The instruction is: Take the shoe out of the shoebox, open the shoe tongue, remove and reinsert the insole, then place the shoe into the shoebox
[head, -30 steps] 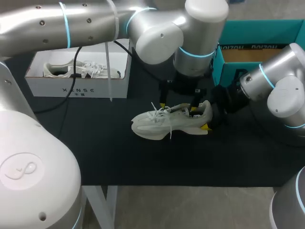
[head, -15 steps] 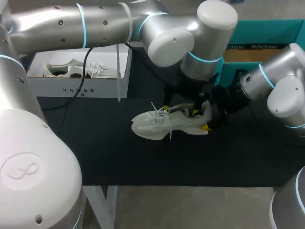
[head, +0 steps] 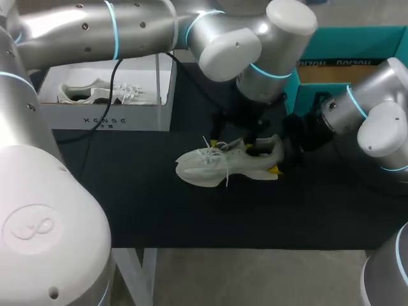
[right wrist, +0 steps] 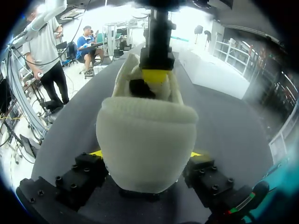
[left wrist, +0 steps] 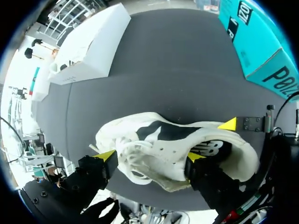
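- White shoebox (head: pixel 105 118): well apart from left end effector (left wrist: pixel 150 156), a strip of table (head: pixel 127 191) between. Second shoe (head: pixel 95 94) inside it.
- Shoe (head: pixel 210 167): on table, out of the shoebox.
- Left end effector: fingers apart, straddling laces, one tip inside the collar.
- Right end effector (right wrist: pixel 145 154): clamped on the heel from both sides.
- Teal box (head: pixel 357 41): corner near, just behind it.

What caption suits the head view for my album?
Left gripper at the tongue of a white sneaker, right gripper clamping its heel, white shoebox behind.
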`<action>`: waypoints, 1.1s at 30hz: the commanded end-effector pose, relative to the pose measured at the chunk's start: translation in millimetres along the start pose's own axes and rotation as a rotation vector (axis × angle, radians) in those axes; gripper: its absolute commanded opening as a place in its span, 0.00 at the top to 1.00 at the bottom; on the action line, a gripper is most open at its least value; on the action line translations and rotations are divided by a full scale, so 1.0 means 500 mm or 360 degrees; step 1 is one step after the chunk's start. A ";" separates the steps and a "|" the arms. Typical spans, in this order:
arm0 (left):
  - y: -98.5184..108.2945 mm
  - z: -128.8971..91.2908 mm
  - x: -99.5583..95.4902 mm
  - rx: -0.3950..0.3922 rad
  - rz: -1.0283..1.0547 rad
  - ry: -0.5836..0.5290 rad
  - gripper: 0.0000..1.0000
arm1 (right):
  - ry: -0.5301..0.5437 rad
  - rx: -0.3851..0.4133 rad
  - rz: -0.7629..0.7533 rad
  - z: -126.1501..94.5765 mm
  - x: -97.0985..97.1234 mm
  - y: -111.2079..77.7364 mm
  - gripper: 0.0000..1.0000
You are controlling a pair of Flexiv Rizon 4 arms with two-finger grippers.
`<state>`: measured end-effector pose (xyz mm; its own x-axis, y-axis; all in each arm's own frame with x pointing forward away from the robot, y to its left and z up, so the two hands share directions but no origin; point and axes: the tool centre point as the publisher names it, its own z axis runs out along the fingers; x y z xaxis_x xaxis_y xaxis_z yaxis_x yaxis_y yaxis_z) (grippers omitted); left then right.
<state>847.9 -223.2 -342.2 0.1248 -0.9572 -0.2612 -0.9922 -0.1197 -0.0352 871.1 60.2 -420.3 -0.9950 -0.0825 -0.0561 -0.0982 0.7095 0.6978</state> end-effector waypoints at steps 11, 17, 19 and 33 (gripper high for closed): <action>0.006 -0.044 -0.013 -0.0245 -0.0027 0.0208 1.00 | 0.0001 0.0004 0.0000 0.002 -0.002 0.000 1.00; 0.006 -0.051 -0.029 -0.0292 0.0007 0.0355 1.00 | 0.0001 0.0004 0.0000 0.002 -0.002 0.000 1.00; 0.006 -0.059 -0.053 -0.0254 0.0044 0.0437 1.00 | 0.0001 0.0004 0.0000 0.002 -0.002 0.000 1.00; 0.008 -0.006 -0.203 -0.0067 -0.0033 0.0388 1.00 | 0.0001 0.0004 0.0000 0.002 -0.002 0.000 1.00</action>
<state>839.5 -146.7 -309.3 0.1391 -0.9865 -0.0859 -0.9892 -0.1424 0.0335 871.1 60.4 -420.1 -0.9950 -0.0826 -0.0562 -0.0983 0.7093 0.6980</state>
